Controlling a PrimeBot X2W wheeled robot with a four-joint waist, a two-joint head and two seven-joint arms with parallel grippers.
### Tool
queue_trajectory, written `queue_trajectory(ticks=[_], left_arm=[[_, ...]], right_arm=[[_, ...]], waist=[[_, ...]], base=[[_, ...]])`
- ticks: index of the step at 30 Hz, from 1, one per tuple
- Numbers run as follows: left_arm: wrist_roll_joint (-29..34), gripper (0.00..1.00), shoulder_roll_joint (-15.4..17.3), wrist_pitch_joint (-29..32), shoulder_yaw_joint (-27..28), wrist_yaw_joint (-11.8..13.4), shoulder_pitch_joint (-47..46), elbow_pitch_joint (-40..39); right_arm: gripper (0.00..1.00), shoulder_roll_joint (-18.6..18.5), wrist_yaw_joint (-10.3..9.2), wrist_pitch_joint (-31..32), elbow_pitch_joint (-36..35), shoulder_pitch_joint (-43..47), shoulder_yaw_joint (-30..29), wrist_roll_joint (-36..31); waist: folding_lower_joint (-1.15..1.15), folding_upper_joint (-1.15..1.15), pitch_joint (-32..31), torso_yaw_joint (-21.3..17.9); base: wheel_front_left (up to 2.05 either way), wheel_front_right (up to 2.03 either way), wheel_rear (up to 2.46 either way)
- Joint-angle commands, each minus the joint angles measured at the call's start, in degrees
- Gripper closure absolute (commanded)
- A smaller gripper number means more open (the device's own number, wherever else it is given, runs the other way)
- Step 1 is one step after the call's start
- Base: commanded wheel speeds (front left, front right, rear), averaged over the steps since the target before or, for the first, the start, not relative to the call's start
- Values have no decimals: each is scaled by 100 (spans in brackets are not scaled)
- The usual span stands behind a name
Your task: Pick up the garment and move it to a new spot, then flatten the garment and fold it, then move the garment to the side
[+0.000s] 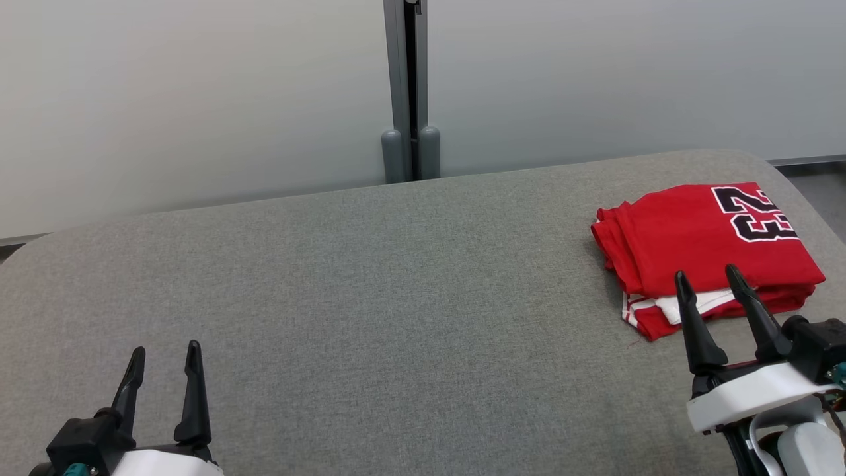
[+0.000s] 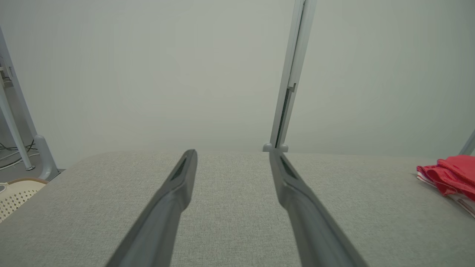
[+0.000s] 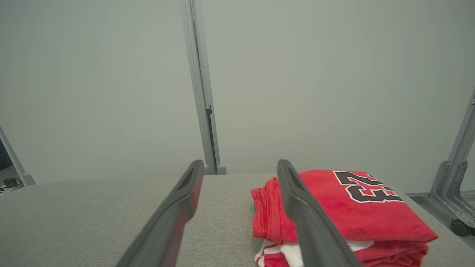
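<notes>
Well, from my head I see the garment (image 1: 700, 244), a red jersey folded into a thick stack with a black number 23 on top and white trim showing underneath, lying by the far right corner of the grey padded surface (image 1: 370, 284). My right gripper (image 1: 706, 273) stands just on the near side of it, jaws wide apart, the fingertips overlapping the fold's near edge in this view; whether they touch the cloth I cannot tell. My left gripper (image 1: 165, 348) sits well apart from the garment, at the near left corner, jaws likewise spread over grey fabric. Behind the far edge rises a grey post (image 1: 404, 86) between two pale wall panels (image 1: 165, 99). From my left wrist, my two dark fingers (image 2: 174, 196) splay apart above the surface, the garment shows as a red heap near the surface's right edge, and a cream perforated basket (image 2: 15, 193) sits beyond the left edge. From my right wrist, the fingers (image 3: 176, 211) stand apart too; the right one crosses in front of the folded garment's left side, the left one lies over grey fabric beside it
</notes>
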Motion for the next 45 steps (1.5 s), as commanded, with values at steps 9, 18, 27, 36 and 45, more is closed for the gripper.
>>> queue_trajectory(ticks=[9,18,27,36,45], left_arm=[[18,0,-11,-2,8,8,-68,75],[-640,100,-178,230,128,-142,-83,195],[-1404,100,-300,471,292,-311,-219,275],[-2090,100,-409,687,439,-463,-336,333],[-2779,100,-519,905,587,-615,-452,388]], right_arm=[[0,13,-2,20,0,63,120,65],[100,159,0,183,61,39,-57,752],[100,288,0,363,51,56,-249,1561],[100,403,0,522,43,72,-422,2287],[100,521,0,685,37,90,-595,3014]], waist=[[0,0,18,58],[0,0,31,79],[0,0,46,104],[0,0,62,130],[0,0,79,159]], base=[[0,0,0],[0,0,0],[0,0,0],[0,0,0],[0,0,0]])
